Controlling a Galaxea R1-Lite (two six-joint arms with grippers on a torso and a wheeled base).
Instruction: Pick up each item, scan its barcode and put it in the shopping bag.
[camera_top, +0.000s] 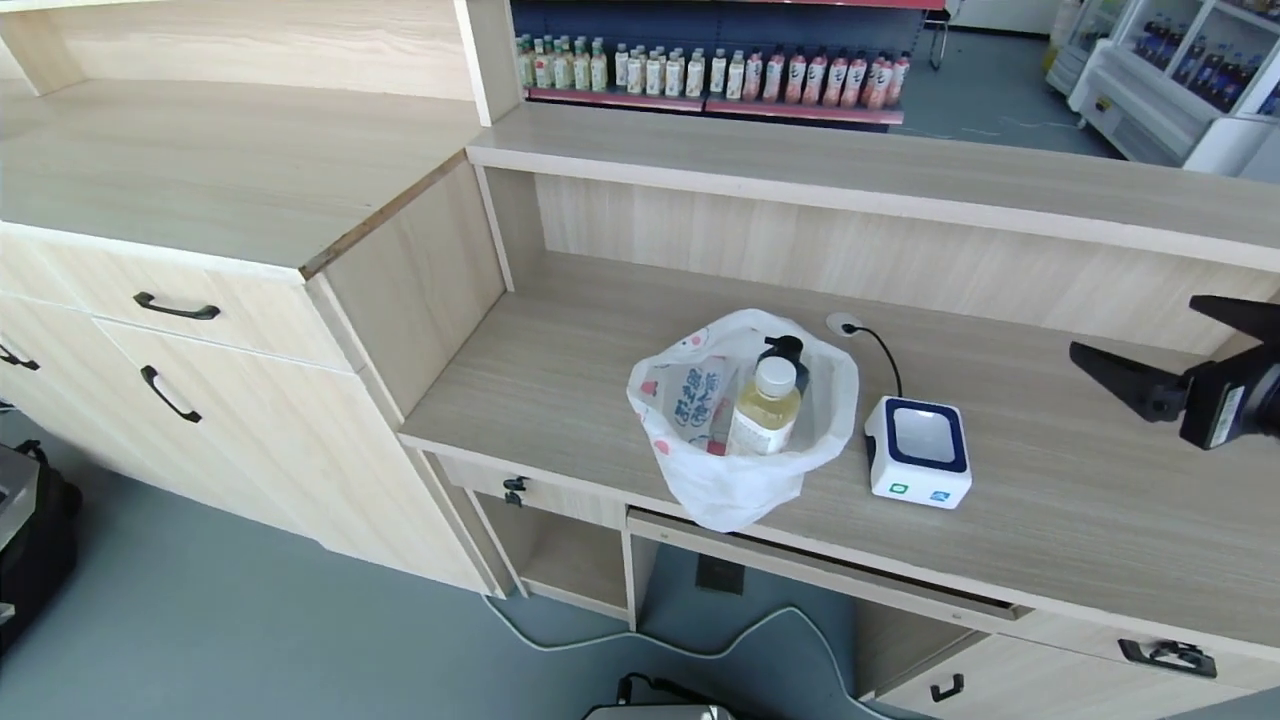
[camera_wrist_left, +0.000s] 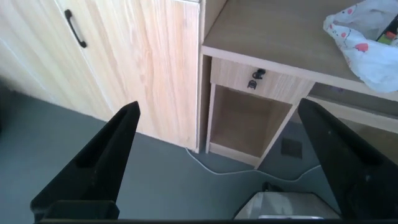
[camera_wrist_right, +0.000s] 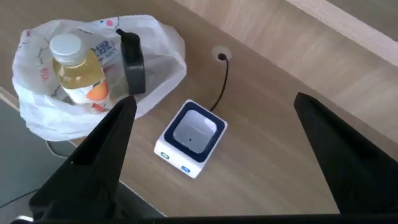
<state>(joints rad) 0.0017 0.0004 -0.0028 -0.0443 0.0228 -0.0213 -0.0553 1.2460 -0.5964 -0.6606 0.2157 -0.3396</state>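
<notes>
- Shopping bag (camera_top: 740, 480) sits on the counter (camera_top: 1050, 500) near its front edge, just left of the scanner (camera_top: 918, 450), mouth open and facing up.
- Look: thin white plastic with small red prints, crumpled and sagging, with one fold hanging a little over the counter's near edge.
- Inside: a bottle (camera_top: 765, 410) of pale yellow liquid with a white cap, upright. A dark pump-top container (camera_top: 785, 350) stands behind it and a printed pouch (camera_top: 690, 395) leans at its left.
- Handling, my guess: the bag is soft, floppy and slippery, with no shape of its own. Take it at the rim or handles, not the wall.
- The bottle looks stiff, smooth and fairly heavy with liquid; grip the body below the cap. The pouch looks light and crinkly; pinch a top edge.
- Scanner: a small white box with a dark-framed window facing up. Its cable (camera_top: 885, 355) runs to a hole at the far side of the counter.
- Right pincer (camera_top: 1135, 325) hangs above the counter's right part, well apart from the scanner, fingers spread and holding nothing.
- Left pincer (camera_wrist_left: 219, 104) is high in front of the cupboard (camera_wrist_left: 149, 68), over the floor (camera_wrist_left: 168, 180), spread wide and holding nothing.
- Every item I can see is in the bag, so the task looks about done.
</notes>
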